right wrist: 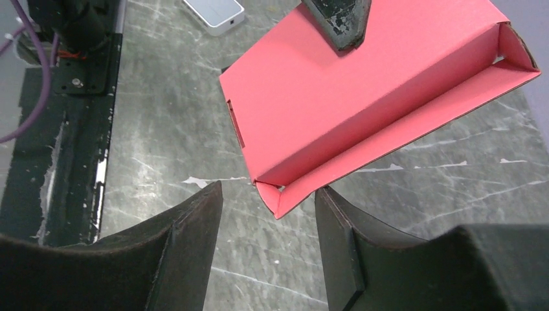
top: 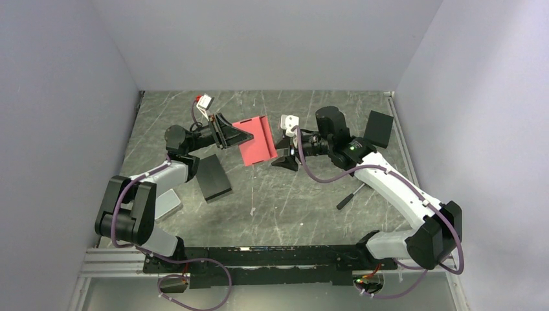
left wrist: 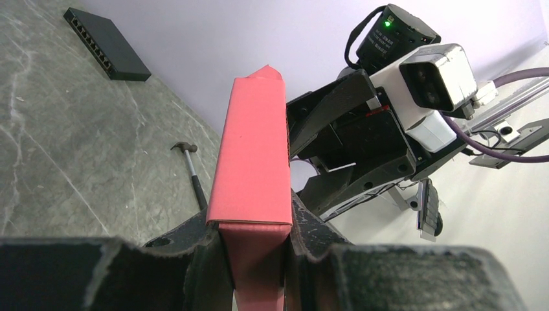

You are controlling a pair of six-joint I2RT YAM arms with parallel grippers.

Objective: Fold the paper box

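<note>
While the left pincer (left wrist: pixel 254 241) pinches the red-pink thin cardboard paper box (top: pixel 257 144) aloft over the grey marbled worktop (top: pixel 291 201), the right pincer (right wrist: pixel 268 189) stands spread; a box corner sits inside its gap (no contact visible).

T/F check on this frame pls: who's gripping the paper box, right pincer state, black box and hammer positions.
1. The left pincer is clamped on the paper box. True.
2. The right pincer is shut on the paper box. False: its jaws stand open, with a corner of the box in the gap and clear of both fingers.
3. The black box is stacked on the paper box. False: it lies on the table, apart from the paper box.
4. A small hammer lies on the table on the right arm's side. True.
</note>
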